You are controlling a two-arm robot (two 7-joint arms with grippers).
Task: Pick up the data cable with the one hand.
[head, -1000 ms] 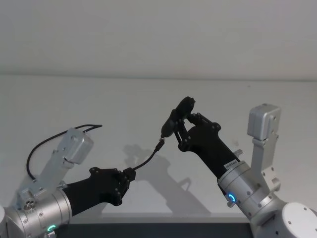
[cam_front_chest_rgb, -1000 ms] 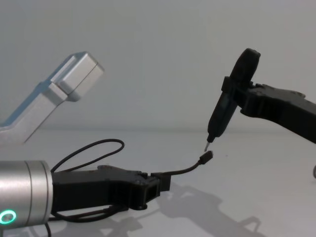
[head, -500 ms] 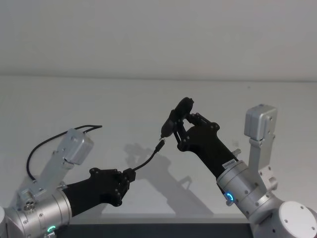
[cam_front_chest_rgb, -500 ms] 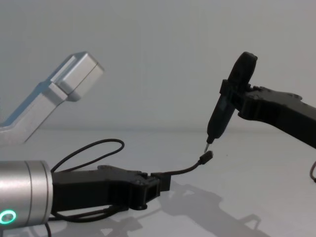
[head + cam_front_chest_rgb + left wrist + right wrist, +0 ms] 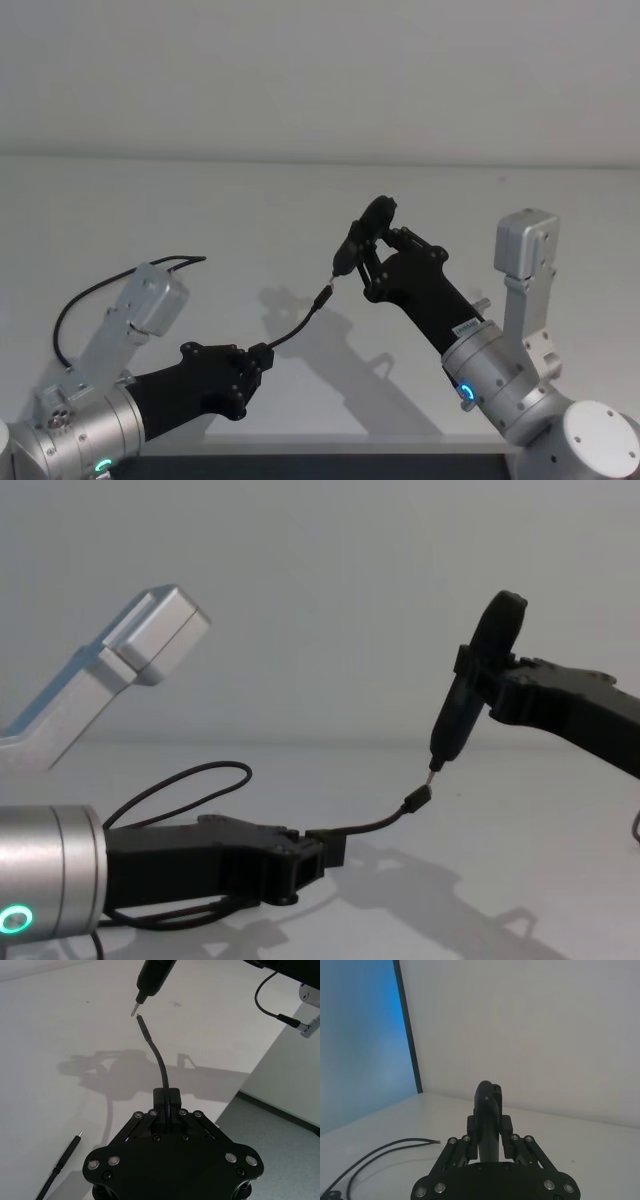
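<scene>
1. Holding the data cable (image 5: 375, 825), a thin flexible black cord, off the white worktop (image 5: 220, 210): the left gripper (image 5: 325, 852), black, angular, two-fingered on a fat silver wrist with a green ring, is clamped tight on the cord just behind its free end.
2. The cord rises from the jaws in a short arc, slim plug tip at the top. The rest trails behind the left arm onto the worktop in a loop; the other plug end lies flat there in the left wrist view.
3. The right gripper (image 5: 368, 262), all black, is closed around a dark pen-shaped tool (image 5: 458, 715) with a thin pointed tip. The tip hangs just above the raised plug, nearly touching; I can't tell if there's contact.
4. Step judgement: the pick-up looks essentially done, since the grasped section is airborne. What's in hand looks like lining up the tool tip with the plug.
5. Next move calls for a steady left hold, as the cord is floppy and the plug will swing. Fine alignment only.
</scene>
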